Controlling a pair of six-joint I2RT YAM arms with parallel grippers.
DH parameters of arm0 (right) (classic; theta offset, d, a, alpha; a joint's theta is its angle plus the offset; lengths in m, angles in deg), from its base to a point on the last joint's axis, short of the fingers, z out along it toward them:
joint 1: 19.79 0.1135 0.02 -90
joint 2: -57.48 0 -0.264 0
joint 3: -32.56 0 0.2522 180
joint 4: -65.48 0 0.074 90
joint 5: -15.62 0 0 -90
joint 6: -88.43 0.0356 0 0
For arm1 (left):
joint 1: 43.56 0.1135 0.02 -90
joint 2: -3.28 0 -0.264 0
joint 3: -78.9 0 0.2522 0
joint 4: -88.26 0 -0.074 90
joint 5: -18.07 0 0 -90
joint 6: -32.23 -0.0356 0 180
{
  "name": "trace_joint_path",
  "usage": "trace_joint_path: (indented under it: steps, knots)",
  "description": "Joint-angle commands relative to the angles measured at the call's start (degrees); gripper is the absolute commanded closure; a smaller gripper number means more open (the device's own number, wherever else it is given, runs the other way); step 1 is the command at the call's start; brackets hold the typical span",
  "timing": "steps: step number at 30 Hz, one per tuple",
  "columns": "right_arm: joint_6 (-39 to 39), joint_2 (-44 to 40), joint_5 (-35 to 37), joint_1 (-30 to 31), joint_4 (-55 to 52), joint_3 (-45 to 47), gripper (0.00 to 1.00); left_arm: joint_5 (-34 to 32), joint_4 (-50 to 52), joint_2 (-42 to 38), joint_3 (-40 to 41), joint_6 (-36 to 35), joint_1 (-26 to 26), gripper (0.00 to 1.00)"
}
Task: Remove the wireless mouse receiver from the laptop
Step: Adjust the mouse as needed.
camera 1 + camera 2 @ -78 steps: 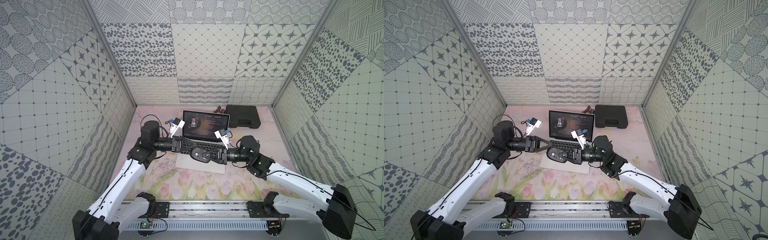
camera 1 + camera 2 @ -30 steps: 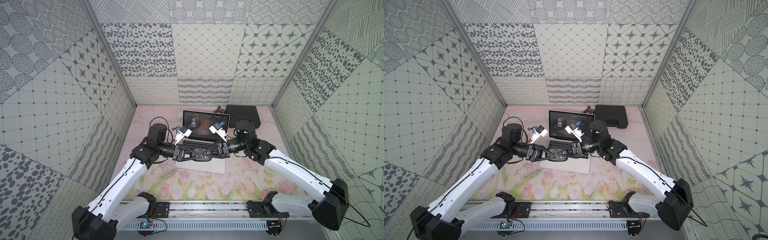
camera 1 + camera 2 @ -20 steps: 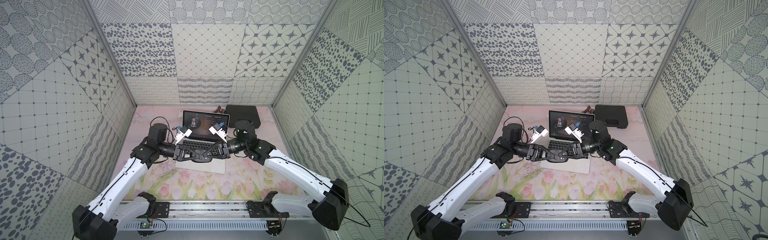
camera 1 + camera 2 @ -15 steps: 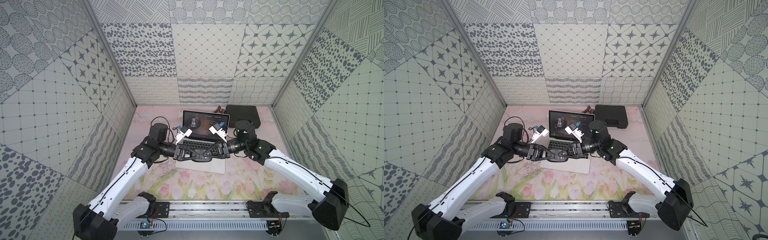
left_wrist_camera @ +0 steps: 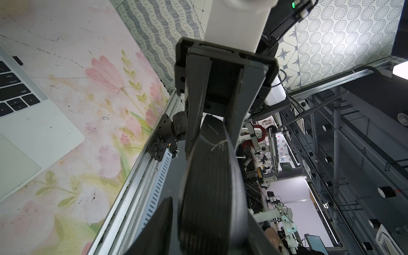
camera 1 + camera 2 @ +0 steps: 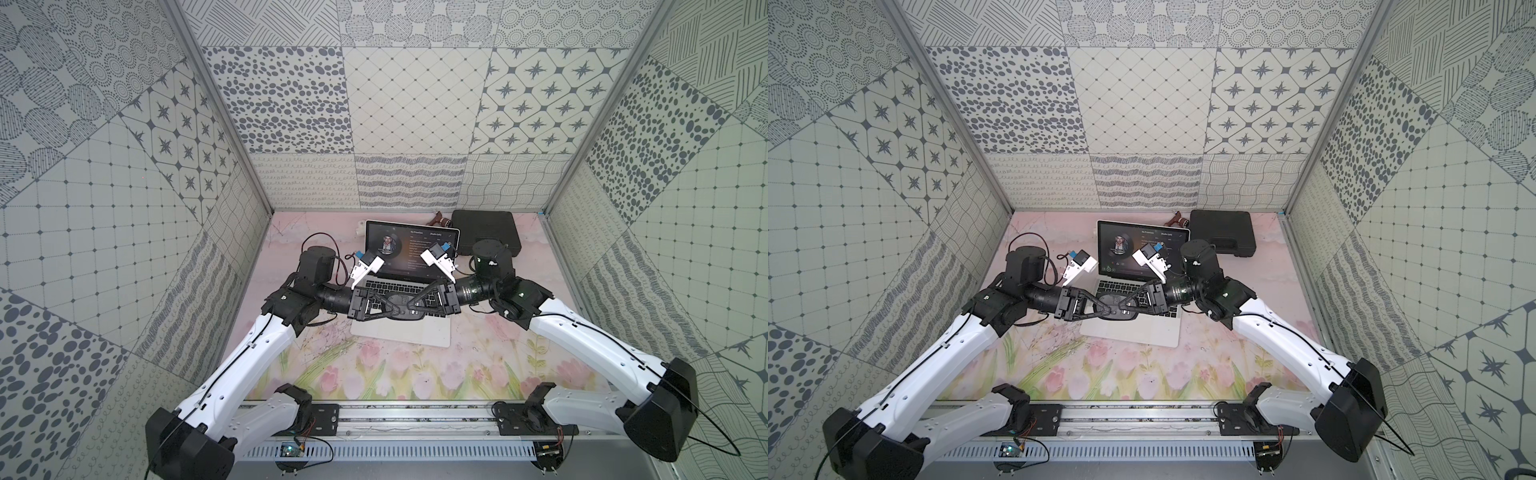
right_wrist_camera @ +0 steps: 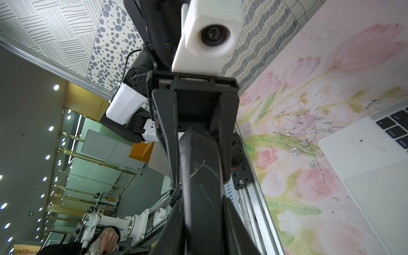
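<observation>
The silver laptop stands open mid-table, its dark screen lit. Above its keyboard a black mouse hangs between both grippers. My right gripper is shut on one end of it; in the right wrist view the mouse sits tight between the jaws. My left gripper surrounds the wider end: one finger touches, the other finger stands a thin gap off. The wireless mouse receiver, a tiny black nub, sticks out of the laptop's right edge. The right arm hides it in both top views.
A black plastic case lies at the back right, a small brown object beside it. Patterned walls close in left, right and behind. The metal rail runs along the front edge.
Since 2.6 s ago the right gripper has turned and slightly shifted the mouse over the keyboard and the left gripper has come in around its other end. Nothing has visibly moved in the last second.
</observation>
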Motion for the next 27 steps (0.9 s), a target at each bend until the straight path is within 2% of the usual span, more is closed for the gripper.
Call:
trace_joint_path:
  steps: [1,7,11,21,22,27]
  knots:
    - [1.27,-1.62,0.70,-0.22,4.83,0.74,0.98,-0.46,-0.68,0.41,-0.68,-0.82,0.19,0.50]
    - [2.45,-0.50,-0.67,-0.17,7.08,1.50,1.00,-0.70,-2.98,0.00,-0.79,0.96,0.27,0.53]
    - [2.20,-1.24,-1.04,-0.16,6.25,1.75,1.00,-0.31,-4.45,0.15,-0.89,2.30,0.87,0.44]
    - [2.10,-1.90,-2.03,-0.09,5.84,2.06,1.00,1.54,-13.20,1.08,0.56,9.02,2.16,0.44]
    - [2.17,-1.82,-2.09,-0.13,6.10,2.19,1.00,1.56,-13.55,1.12,0.38,9.37,2.14,0.44]
    - [2.57,-1.57,-1.62,-0.11,7.15,2.38,1.00,2.30,-13.51,2.07,0.56,9.07,2.15,0.62]
